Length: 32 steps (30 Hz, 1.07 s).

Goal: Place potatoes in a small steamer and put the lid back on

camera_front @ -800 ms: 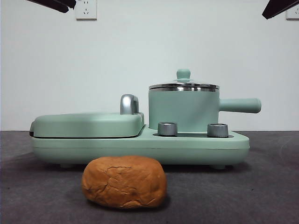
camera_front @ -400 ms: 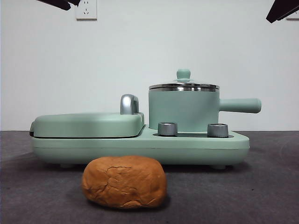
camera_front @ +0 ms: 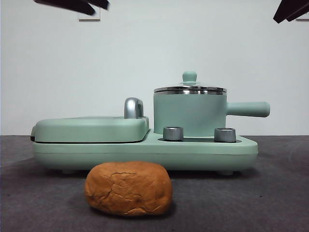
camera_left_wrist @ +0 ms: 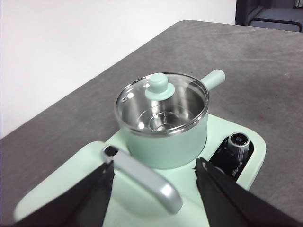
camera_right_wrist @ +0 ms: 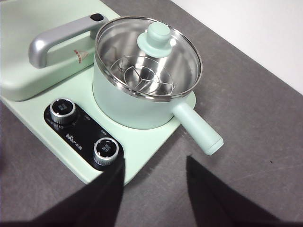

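Bread roll [camera_front: 128, 188] shows only in my front view, lying before the cooker base [camera_front: 145, 153]. Lid [camera_right_wrist: 147, 53] sits on steamer [camera_right_wrist: 137, 101]; left gripper [camera_left_wrist: 154, 189] and right gripper [camera_right_wrist: 156, 177] both gape, holding nothing.

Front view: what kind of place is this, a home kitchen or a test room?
Probably a test bench: a plain white wall, a grey mat-covered table, and one mint-green cooker with a single bread roll.

The left hand [camera_left_wrist: 154, 189] is up high with its two black jaws wide apart. The right hand [camera_right_wrist: 156, 189] is up high too, jaws apart.
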### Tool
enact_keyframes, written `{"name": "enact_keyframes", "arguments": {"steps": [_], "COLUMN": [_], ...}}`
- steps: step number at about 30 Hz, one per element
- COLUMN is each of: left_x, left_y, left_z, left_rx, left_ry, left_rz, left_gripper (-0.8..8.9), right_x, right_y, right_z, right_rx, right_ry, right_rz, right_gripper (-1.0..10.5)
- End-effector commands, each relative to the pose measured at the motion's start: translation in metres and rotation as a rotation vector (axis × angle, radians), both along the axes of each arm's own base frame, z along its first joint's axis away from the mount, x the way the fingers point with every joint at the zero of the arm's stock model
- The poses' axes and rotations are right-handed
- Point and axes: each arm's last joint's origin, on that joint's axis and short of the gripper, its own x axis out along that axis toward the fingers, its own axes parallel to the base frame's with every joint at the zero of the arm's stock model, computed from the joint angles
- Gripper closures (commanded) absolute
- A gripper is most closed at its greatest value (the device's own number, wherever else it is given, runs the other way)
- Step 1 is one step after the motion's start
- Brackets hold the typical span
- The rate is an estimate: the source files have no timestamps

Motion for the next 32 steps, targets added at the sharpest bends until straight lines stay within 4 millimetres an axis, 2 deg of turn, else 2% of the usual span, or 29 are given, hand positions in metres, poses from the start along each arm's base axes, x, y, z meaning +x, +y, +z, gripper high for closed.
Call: {"name": "enact_keyframes", "arguments": {"steps": [1,6,17,26,32], "left_x": [0.013,0.039,0.101,0.135,0.152], "left_y": [-0.011,-0.033,-0.087,-0.129,-0.145], "left_z": [-0.001,-0.009,-0.012,-0.024,-0.037], "left_rx": [-0.022,-0.022,-0.038,-0.030,-0.020], "left_ry": [-0.005,0.004,0.067,0.081,0.095], "left_rz": [-0.012,-0.037,-0.073,-0.117,-0.125], "left_gripper": [5.36,5.35,5.36,5.36,5.36], "right_x": [0.001,0.001,0.001,0.001,0.001], "right_y": [0.001,0.001,0.002,0.002,0.002], "right_z": [0.008,0.008,0.009,0.009,0.009], "right_rx": [0.050,0.055,0.101,0.111,0.115], "right_ry": [-0.015,-0.015,-0.005,-0.002,-0.001], "right_rz": [-0.016,-0.018,-0.038,-0.043,-0.046], "right_gripper": [7.1,7.1,7.1,7.1,7.1]}}
